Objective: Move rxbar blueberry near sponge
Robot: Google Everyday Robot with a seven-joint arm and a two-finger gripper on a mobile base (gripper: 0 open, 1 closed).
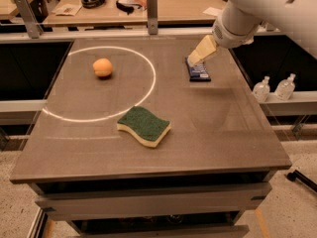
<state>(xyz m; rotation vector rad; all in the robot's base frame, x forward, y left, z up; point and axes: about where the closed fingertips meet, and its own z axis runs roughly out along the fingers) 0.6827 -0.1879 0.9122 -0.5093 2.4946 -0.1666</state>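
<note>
Flat dark blue foil-wrapped snack bar (198, 72) lies at right rear of grey table (233, 133), well apart from wavy green-topped yellow foam sponge (144, 125). Tan gripper (193, 61) sits at the bar's far end; open or closed, cannot tell. Likely best to straddle the bar's narrow width and seat low before closing.

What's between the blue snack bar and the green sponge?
Nothing: bare table between rxbar blueberry and sponge, camera view; tool at the bar's far end.

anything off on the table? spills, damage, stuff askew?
Nothing stands out. The rxbar lies flat at far right, gripper at its far end; sponge flat toward the front; orange inside the white ring. No spills or damage visible.
</note>
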